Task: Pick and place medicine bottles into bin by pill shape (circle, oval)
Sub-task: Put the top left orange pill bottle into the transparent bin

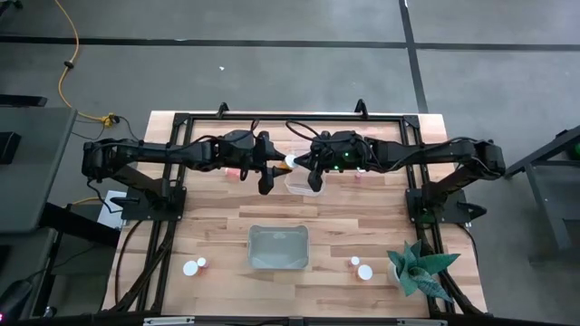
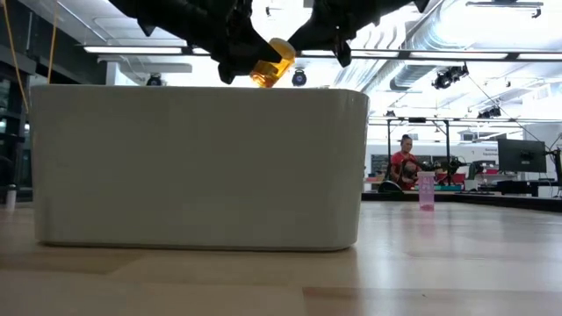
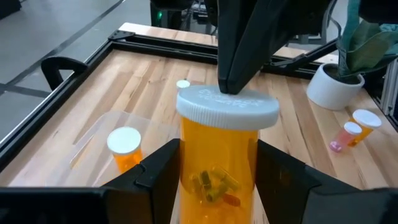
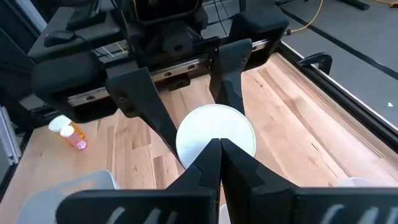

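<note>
My left gripper (image 1: 269, 168) holds an orange medicine bottle (image 3: 217, 162) with a white cap (image 1: 290, 163), above the clear bin (image 1: 304, 181) at the table's far middle. Small pills lie inside the bottle. My right gripper (image 4: 217, 149) is shut, and its tips stand at the top of the bottle's cap (image 4: 214, 134). Another white-capped bottle (image 3: 124, 146) stands in the clear bin. Two bottles (image 1: 195, 265) stand on the table at the near left and two (image 1: 360, 267) at the near right. My left gripper pinches the bottle's orange body (image 3: 186, 155) between its two fingers, one on each side, below the cap. The fingers come from the table's left. The bottle is lifted clear above the clear bin, tilted (image 2: 270, 63), with its cap toward my right gripper. My right gripper's shut fingertips (image 3: 239, 84) stand at the far edge of the cap's top, coming from the table's right; whether they touch the cap I cannot tell.
A white bin (image 1: 278, 246) stands at the near middle and fills the low view (image 2: 202, 167). A potted plant (image 1: 419, 269) stands at the near right corner. A pink bottle (image 1: 234, 172) and another (image 1: 358, 177) stand beside the clear bin. A black frame (image 1: 181, 118) edges the table.
</note>
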